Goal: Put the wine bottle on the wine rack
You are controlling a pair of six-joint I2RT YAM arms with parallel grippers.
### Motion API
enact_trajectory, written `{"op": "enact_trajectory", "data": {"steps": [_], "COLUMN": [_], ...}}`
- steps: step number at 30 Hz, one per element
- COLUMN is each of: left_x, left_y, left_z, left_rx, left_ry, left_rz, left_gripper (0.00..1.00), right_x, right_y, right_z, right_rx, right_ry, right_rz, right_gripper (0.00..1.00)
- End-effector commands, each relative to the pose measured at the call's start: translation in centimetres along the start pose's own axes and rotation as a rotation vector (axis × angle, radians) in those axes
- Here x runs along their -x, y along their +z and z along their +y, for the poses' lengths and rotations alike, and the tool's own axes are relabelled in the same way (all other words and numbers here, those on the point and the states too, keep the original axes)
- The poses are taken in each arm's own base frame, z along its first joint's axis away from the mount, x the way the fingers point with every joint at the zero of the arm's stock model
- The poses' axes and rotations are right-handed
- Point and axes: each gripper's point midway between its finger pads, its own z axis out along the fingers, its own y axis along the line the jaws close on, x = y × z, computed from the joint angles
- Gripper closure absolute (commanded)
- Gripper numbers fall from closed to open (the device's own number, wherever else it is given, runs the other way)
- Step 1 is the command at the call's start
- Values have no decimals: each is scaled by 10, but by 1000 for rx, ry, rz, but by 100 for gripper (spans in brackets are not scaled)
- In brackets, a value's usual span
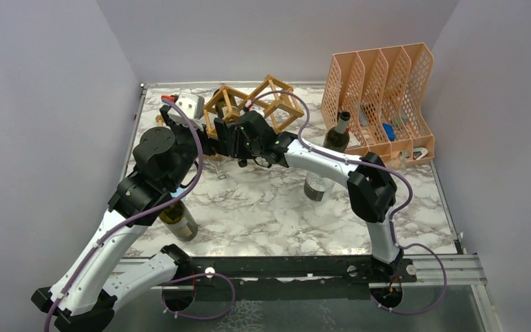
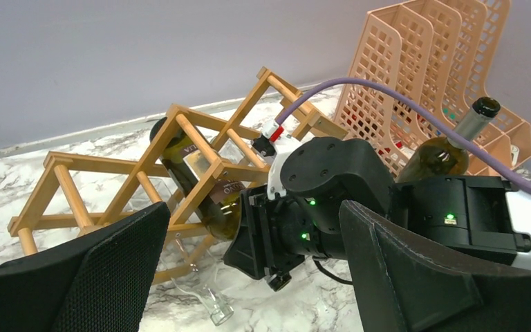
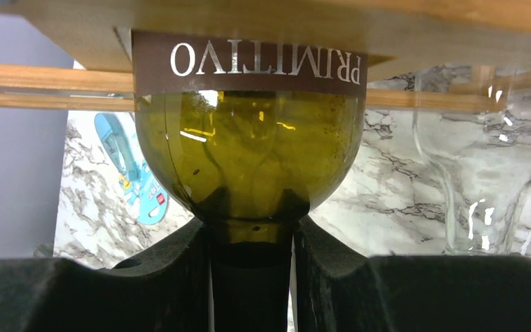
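The wine rack (image 1: pixel 252 104) is a light wooden lattice at the back of the marble table. A dark green wine bottle (image 2: pixel 192 173) with a brown label lies tilted in one of its cells (image 2: pixel 180 149), base toward the wall. My right gripper (image 3: pixel 251 277) is opening around the bottle's neck, just below the rounded shoulder (image 3: pixel 249 166). From above, the right gripper (image 1: pixel 240 137) sits right at the rack's front. My left gripper (image 2: pixel 254 221) is open and holds nothing. It hangs left of the rack, facing the right wrist.
A peach perforated file holder (image 1: pixel 380 93) stands back right, with an upright green bottle (image 1: pixel 337 131) in front of it. Another bottle (image 1: pixel 178 220) is under the left arm. A clear glass bottle (image 2: pixel 204 299) lies in the rack.
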Motion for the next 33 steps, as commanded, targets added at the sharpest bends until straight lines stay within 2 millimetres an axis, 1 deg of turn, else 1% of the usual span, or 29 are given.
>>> {"op": "enact_trajectory", "data": {"steps": [1,4,8,11,16,20,23,24,28,30,31,33], "left_x": [24,24,26,26,26,31,42,47,71,78,91,103], "left_y": [-11,-11,-11,-12,-11,-12,-15,-17,-25,-28,-34,-40], "left_z": [-4,-5,-9,-10,-11,-10,-8,-7,-3,-1,0,4], "left_rx": [-33,-38,-57,-66,-69,-68,-58,-54,-40,-31,-28,-12], "left_ry": [-16,-20,-24,-26,-20,-12,-5,-4,-6,-6,-13,-23], "left_rz": [-62,-61,-63,-64,-64,-75,-100,-112,-170,-185,-217,-248], "left_gripper": [1,1,1,1,1,1,1,1,1,1,1,1], "right_x": [33,27,26,27,33,40,47,50,64,66,65,56], "right_y": [1,5,7,4,-6,-23,-39,-44,-73,-88,-95,-108], "right_z": [19,19,16,17,15,14,12,9,7,13,18,35], "right_rx": [54,59,45,52,41,37,33,22,24,71,115,229], "right_ry": [-35,-44,-46,-51,-62,-68,-66,-71,-112,-168,-206,-290], "right_rz": [-92,-68,-63,-65,-86,-113,-148,-165,-234,-247,-247,-224], "right_gripper": [60,54,43,36,30,25,22,21,21,21,21,21]}}
